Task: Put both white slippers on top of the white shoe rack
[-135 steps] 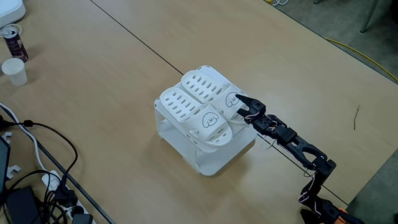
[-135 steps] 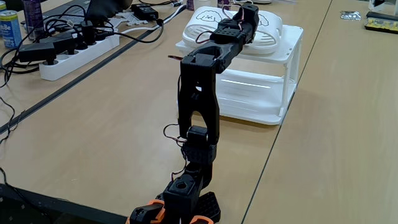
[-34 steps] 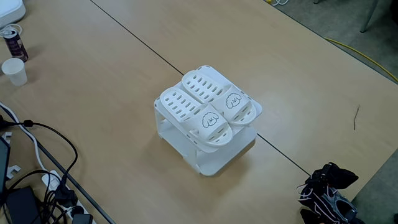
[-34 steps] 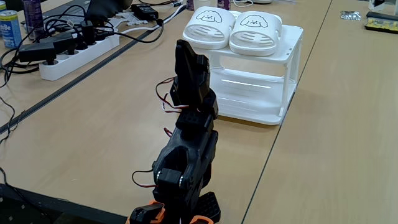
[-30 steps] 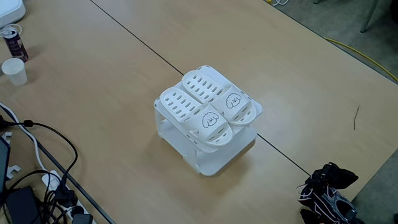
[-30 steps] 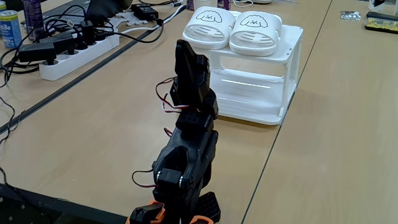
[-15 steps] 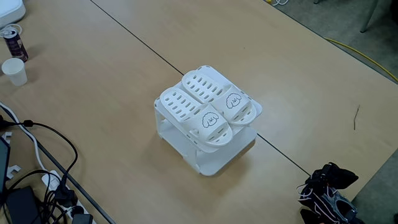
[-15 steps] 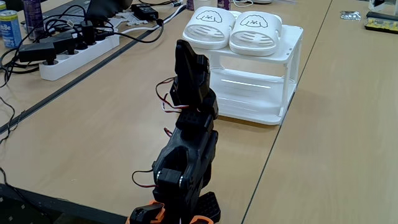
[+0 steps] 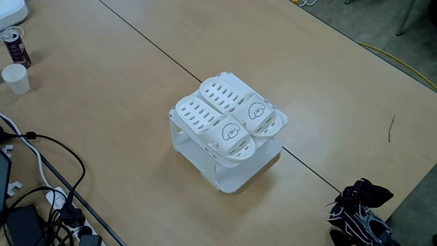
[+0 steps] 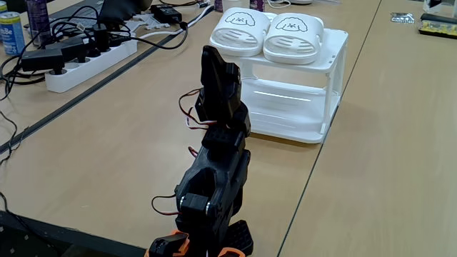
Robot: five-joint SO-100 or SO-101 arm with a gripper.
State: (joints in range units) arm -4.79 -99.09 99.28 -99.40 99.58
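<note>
Both white slippers lie side by side on top of the white shoe rack (image 9: 231, 180), toes toward the arm. In a fixed view one slipper (image 9: 209, 124) is nearer the left and the other slipper (image 9: 237, 102) sits just behind it. Seen from behind the arm, the pair shows as a left slipper (image 10: 239, 30) and a right slipper (image 10: 293, 33) on the rack (image 10: 333, 80). My gripper (image 9: 382, 194) is folded back over the arm's base at the table's near corner, far from the rack. It points upward (image 10: 209, 53), looks shut and holds nothing.
A paper cup (image 9: 15, 77) and a drink can (image 9: 13, 44) stand at the far left. Black cables (image 9: 42, 179) and a white power strip (image 10: 87, 59) crowd that side. A dark seam crosses the table under the rack.
The arm has pulled back from the rack, where the gripper was at the right slipper, and folded over its base. In the last second nothing moved.
</note>
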